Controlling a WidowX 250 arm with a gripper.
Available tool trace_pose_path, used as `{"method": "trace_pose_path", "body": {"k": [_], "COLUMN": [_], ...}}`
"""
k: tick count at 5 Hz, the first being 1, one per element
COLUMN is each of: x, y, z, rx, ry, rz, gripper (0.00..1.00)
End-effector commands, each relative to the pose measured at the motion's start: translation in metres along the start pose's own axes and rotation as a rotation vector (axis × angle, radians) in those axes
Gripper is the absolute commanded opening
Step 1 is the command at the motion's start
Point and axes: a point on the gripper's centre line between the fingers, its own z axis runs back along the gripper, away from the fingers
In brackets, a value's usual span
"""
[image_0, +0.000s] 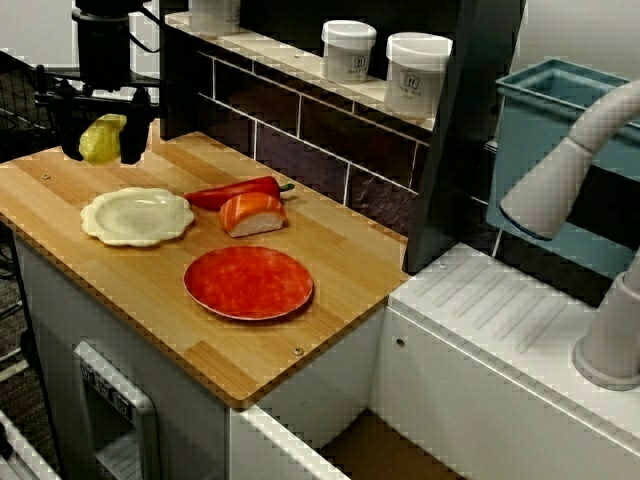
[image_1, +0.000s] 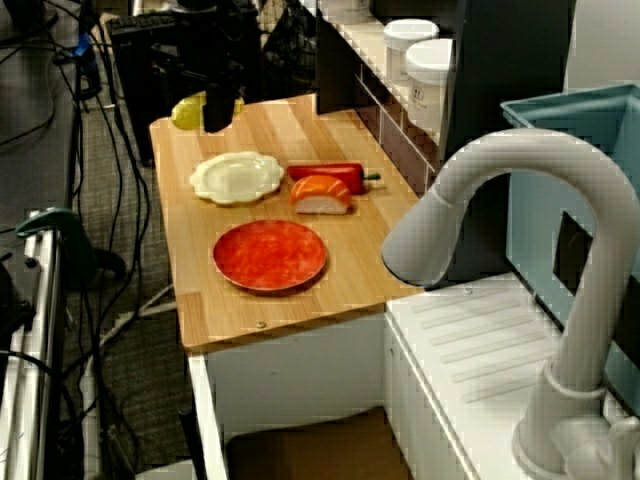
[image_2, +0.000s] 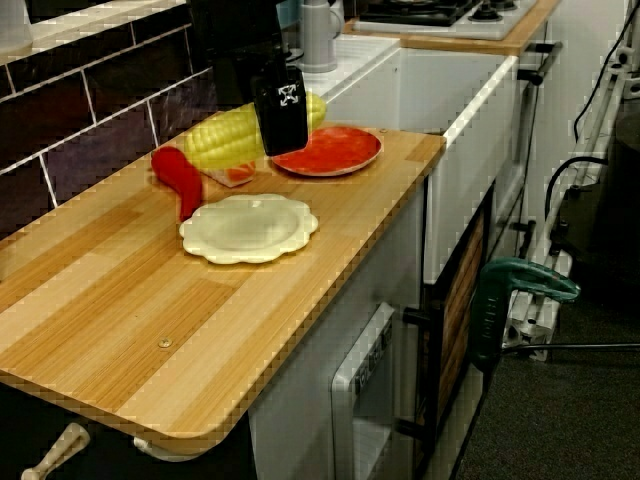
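The black gripper (image_1: 207, 115) hung over the far corner of the wooden counter (image_1: 200, 300), with a yellow item (image_1: 186, 113) clamped in its fingers and partly hidden by them. Nearer lay a cream scalloped plate (image_1: 237, 177). Just beside it, a red pepper (image_1: 325, 171) touched an orange-and-white piece (image_1: 321, 196). A red plate (image_1: 270, 255) sat nearest. A white faucet (image_1: 480, 190) arched in the foreground.

Low side view: salmon piece (image_2: 238, 173) largely behind the corn (image_2: 222, 140), corn's middle behind the claw (image_2: 272, 135).
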Motion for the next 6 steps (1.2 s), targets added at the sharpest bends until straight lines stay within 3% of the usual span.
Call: {"method": "trace_pose_path", "body": {"k": [1, 4, 5, 6], "x": [-0.008, -0.009, -0.007, -0.005], "y": [-0.004, -0.010, -0.010, -0.007], "z": [-0.012, -0.036, -0.040, -0.040], "rx": [0.012, 0.044, 0.062, 0.063], "ry": [-0.069, -0.082, -0.064, -0.059], "rz": [0.013, 0.015, 0.010, 0.016], "gripper": [0.00, 0.00, 0.21, 1.00]}}
